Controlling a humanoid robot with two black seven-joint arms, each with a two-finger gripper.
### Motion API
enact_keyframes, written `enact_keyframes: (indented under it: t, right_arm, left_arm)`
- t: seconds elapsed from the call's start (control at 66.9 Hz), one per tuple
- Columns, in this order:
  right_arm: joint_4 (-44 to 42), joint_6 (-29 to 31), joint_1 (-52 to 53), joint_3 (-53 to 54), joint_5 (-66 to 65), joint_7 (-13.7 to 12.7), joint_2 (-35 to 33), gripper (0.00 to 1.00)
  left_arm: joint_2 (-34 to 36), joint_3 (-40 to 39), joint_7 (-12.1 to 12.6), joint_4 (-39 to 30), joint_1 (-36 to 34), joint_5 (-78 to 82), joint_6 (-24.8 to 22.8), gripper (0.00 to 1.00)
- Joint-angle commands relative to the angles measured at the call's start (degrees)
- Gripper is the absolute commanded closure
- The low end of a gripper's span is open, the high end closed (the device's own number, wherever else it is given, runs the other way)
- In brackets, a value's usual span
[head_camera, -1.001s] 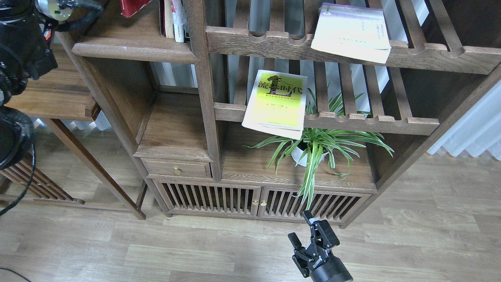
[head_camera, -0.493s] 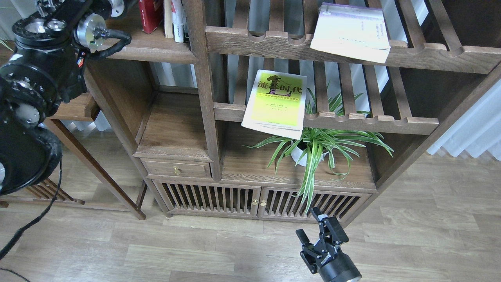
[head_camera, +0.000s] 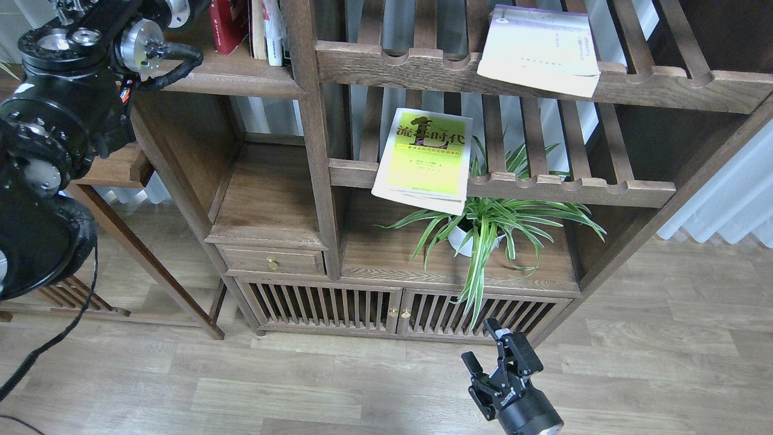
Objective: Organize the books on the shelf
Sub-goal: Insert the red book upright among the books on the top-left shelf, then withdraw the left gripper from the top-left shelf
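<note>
The dark red book (head_camera: 228, 24) stands slightly tilted on the solid brown shelf (head_camera: 235, 78) at the top left, next to other upright books (head_camera: 270, 30). My left arm reaches up to it. Its gripper (head_camera: 194, 6) is cut off by the top edge, so its fingers are hidden. The yellow-green book (head_camera: 426, 160) lies on the lower slatted rack and overhangs its front rail. The white-lavender book (head_camera: 540, 48) lies on the upper slatted rack, overhanging too. My right gripper (head_camera: 486, 350) is open and empty, low over the floor in front of the bookcase.
A potted spider plant (head_camera: 483, 229) stands under the lower rack. A small drawer (head_camera: 275, 261) and slatted cabinet doors (head_camera: 392, 308) are at the bottom. A wooden side table (head_camera: 115, 172) stands at the left. A white curtain (head_camera: 731, 199) hangs at the right.
My left arm has moved down a little at the shelf. The red book has moved right and stands more upright beside the other books. My right gripper has drifted a little to the right.
</note>
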Motion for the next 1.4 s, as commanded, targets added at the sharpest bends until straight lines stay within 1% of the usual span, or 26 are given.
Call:
enact_keyframes:
  t: [0.0, 0.03, 0.045, 0.12, 0.239, 0.389, 0.493, 0.553, 0.613, 0.643, 0.687, 0.702, 0.747, 0.777, 0.837, 0.867, 0.927, 1.001, 1.016, 1.046, 1.076, 1.091, 1.196, 1.24, 1.3, 1.39]
  right_arm:
    - [-0.08, 0.00, -0.11, -0.01, 0.00, 0.00, -0.18, 0.01]
    - [-0.08, 0.00, -0.19, -0.01, 0.00, 0.09, -0.18, 0.01]
    - [-0.08, 0.00, -0.19, -0.01, 0.00, 0.09, -0.18, 0.01]
    - [0.01, 0.00, -0.46, -0.10, 0.00, 0.09, -0.18, 0.01]
    - [0.01, 0.00, -0.72, -0.10, 0.00, 0.09, -0.18, 0.01]
    - [0.01, 0.00, -0.98, 0.08, 0.08, 0.09, -0.19, 0.01]
    - [0.01, 0.00, -1.69, 0.17, 0.09, 0.09, -0.18, 0.01]
    - [0.01, 0.00, -1.95, 0.08, 0.09, 0.09, -0.19, 0.01]
    - [0.36, 0.00, -2.30, 0.08, 0.09, 0.00, -0.27, 0.01]
    - [0.63, 0.00, -2.65, -0.01, 0.09, 0.00, -0.27, 0.01]
    - [0.98, 0.00, -2.83, -0.10, 0.09, -0.09, -0.27, 0.01]
    - [1.24, 0.00, -3.09, -0.36, 0.09, -0.09, -0.36, 0.01]
    - [1.59, 0.00, -3.36, -0.45, 0.09, -0.09, -0.45, 0.01]
    - [2.12, 0.00, -3.71, -0.62, 0.00, -0.18, -0.45, 0.01]
    - [2.91, 0.00, -4.50, -0.80, -0.09, -0.18, -0.54, 0.01]
    - [3.17, 0.00, -4.67, -0.80, -0.09, -0.26, -0.54, 0.01]
    - [3.79, 0.00, -5.20, -0.80, -0.18, -0.18, -0.54, 0.01]
    - [3.88, 0.00, -5.55, -0.89, -0.18, -0.18, -0.71, 0.01]
    - [3.88, 0.00, -5.64, -0.89, -0.26, -0.18, -0.80, 0.01]
    - [3.88, 0.00, -5.82, -0.89, -0.27, -0.18, -0.80, 0.01]
    - [3.97, 0.00, -5.99, -0.89, -0.35, -0.18, -0.71, 0.01]
    - [3.97, 0.00, -6.25, -0.98, -0.44, -0.18, -0.80, 0.01]
    - [3.97, 0.00, -6.43, -0.63, -0.53, -0.18, -1.15, 0.01]
    - [3.97, 0.00, -6.43, -0.36, -0.53, -0.09, -1.24, 0.01]
    - [3.97, 0.00, -6.52, -0.01, -0.53, -0.09, -1.50, 0.01]
    - [3.97, 0.00, -6.61, 0.16, -0.53, 0.00, -1.50, 0.01]
  left_arm:
    - [0.01, -0.18, -0.22, 2.87, -2.19, -0.11, -0.16, 0.23]
    - [0.01, -0.44, -0.31, 2.79, -2.37, -0.11, -0.25, 0.20]
    - [0.01, -0.87, -0.39, 2.61, -2.55, -0.11, -0.25, 0.17]
    - [0.01, -2.37, -0.39, 2.35, -3.78, -0.11, -0.51, 0.12]
    - [0.01, -4.39, -0.04, 2.08, -6.50, -0.11, -0.51, 0.01]
    - [0.01, -4.92, 0.05, 2.08, -8.96, -0.20, -0.87, 0.00]
    - [0.09, -7.91, 1.19, 1.47, -11.25, -0.46, -0.78, 0.00]
    - [0.53, -8.88, 2.50, 1.03, -11.78, -0.46, -0.87, 0.00]
    - [0.97, -9.67, 4.79, -0.55, -11.86, -0.73, -0.87, 0.00]
    - [1.58, -10.11, 6.89, -3.09, -11.86, -1.17, -0.34, 0.00]
    - [2.38, -10.37, 8.65, -5.29, -11.86, -1.69, 0.10, 0.00]
    - [3.25, -10.55, 10.31, -7.30, -11.86, -2.13, 0.71, 0.00]
    - [4.13, -10.64, 11.99, -9.42, -11.86, -2.48, 1.94, 0.00]
    - [5.53, -10.72, 14.18, -12.31, -11.78, -3.01, 4.39, 0.00]
    - [8.34, -10.81, 16.65, -17.14, -11.69, -3.89, 8.61, 0.00]
    - [9.76, -10.81, 17.27, -19.09, -11.51, -4.24, 9.85, 0.00]
    - [15.55, -10.81, 18.68, -26.37, -10.55, -5.65, 12.05, 0.00]
    - [22.14, -10.81, 20.08, -34.55, -8.18, -7.41, 12.93, 0.00]
    - [24.59, -10.81, 20.69, -37.61, -7.22, -8.02, 13.28, 0.00]
    - [26.36, -10.81, 21.31, -39.74, -6.42, -8.46, 13.55, 0.00]
    - [29.97, -10.81, 22.19, -43.43, -5.36, -9.08, 14.25, 0.00]
    - [35.89, -10.81, 22.80, -48.66, -3.71, -10.12, 15.03, 0.00]
    - [44.99, -11.77, 22.11, -56.61, -0.18, -14.95, 14.34, 0.00]
    - [46.41, -12.48, 21.93, -57.77, 0.96, -16.72, 13.73, 0.00]
    - [47.90, -14.50, 21.49, -58.82, 3.69, -18.92, 11.44, 0.00]
    - [48.35, -18.27, 21.40, -58.65, 8.87, -19.71, 5.83, 0.00]
